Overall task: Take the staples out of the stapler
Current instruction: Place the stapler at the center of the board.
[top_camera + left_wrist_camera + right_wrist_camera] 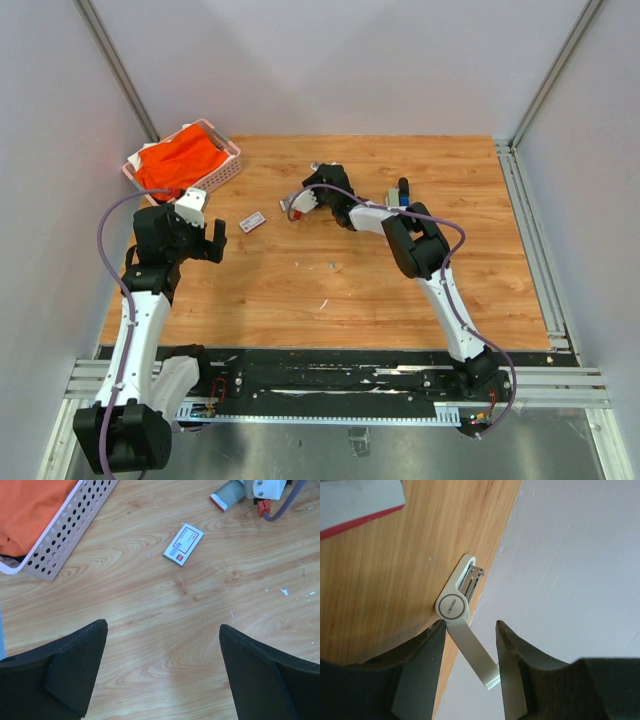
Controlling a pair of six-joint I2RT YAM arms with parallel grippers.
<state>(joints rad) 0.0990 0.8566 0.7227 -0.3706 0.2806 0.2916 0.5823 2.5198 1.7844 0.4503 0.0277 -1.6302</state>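
The right hand (pixel 470 630) has its fingers part-way apart on either side of a white tool's (pixel 454 604) flat strip; whether they press it I cannot tell. The stapler (pixel 403 192) is that white tool, on the far half of the counter (pixel 300 290). The left hand (pixel 162 670) hangs spread wide over bare wood. Beyond it lies a small white box (pixel 183 544), and far left a perforated basket (pixel 65 535) holds orange cloth (pixel 30 510).
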